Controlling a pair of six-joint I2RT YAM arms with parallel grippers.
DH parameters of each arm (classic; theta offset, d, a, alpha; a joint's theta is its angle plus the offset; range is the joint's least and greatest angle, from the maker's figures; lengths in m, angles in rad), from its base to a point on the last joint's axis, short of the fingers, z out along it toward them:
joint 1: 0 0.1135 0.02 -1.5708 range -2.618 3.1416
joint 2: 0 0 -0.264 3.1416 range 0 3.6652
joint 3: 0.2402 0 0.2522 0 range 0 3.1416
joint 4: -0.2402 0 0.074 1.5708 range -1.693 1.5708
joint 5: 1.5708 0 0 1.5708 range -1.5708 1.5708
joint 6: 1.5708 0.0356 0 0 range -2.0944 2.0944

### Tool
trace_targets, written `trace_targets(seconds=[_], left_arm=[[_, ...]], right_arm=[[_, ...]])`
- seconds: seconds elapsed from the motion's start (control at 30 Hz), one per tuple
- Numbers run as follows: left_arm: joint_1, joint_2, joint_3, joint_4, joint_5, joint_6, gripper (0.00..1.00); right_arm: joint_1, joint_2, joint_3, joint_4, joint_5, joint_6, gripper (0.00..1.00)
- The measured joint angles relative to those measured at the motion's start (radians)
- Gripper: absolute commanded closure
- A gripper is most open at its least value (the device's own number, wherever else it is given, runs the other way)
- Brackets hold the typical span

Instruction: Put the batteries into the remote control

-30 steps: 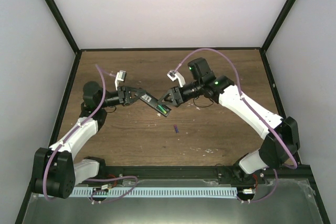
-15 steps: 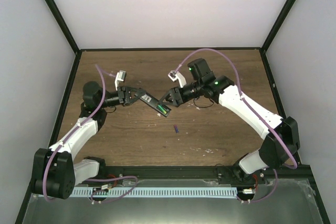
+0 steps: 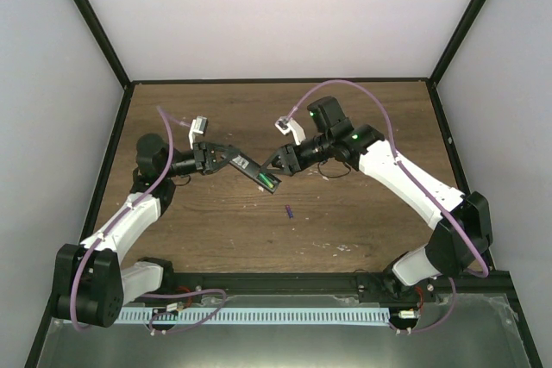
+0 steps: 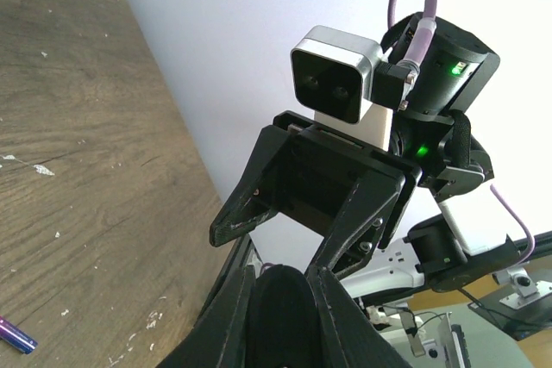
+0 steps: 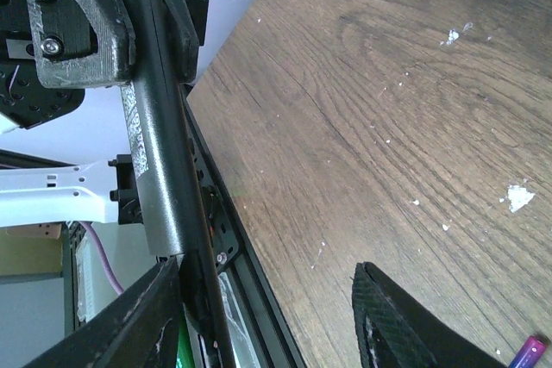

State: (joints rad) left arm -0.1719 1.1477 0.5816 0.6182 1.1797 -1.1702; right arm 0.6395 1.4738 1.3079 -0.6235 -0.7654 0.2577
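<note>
The black remote control [image 3: 257, 171] hangs tilted above the middle of the wooden table, and my left gripper [image 3: 235, 159] is shut on its left end. A green battery [image 3: 265, 177] shows in its open lower end. My right gripper [image 3: 274, 164] stands open right at that end. In the right wrist view the remote [image 5: 155, 152] runs down beside one right finger [image 5: 129, 325], with nothing between the jaws. The left wrist view shows my fingers [image 4: 228, 316] clamped on the remote [image 4: 280, 316]. The purple-blue battery [image 3: 289, 210] lies on the table below the remote, apart from both grippers.
White specks of debris [image 5: 517, 196] dot the brown table [image 3: 345, 221]. A black frame rail [image 3: 112, 152] borders the table, with white walls behind. The arm bases and a cable tray [image 3: 259, 312] run along the near edge.
</note>
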Motion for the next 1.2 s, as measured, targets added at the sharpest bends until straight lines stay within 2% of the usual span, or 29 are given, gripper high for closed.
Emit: trace_targets(seconds=[1.2], left_arm=[[0.0,0.0,0.0,0.0,0.002,0.001,1.0]], right_arm=[[0.012,0.004,0.0,-0.017,-0.057,-0.057,0.53]])
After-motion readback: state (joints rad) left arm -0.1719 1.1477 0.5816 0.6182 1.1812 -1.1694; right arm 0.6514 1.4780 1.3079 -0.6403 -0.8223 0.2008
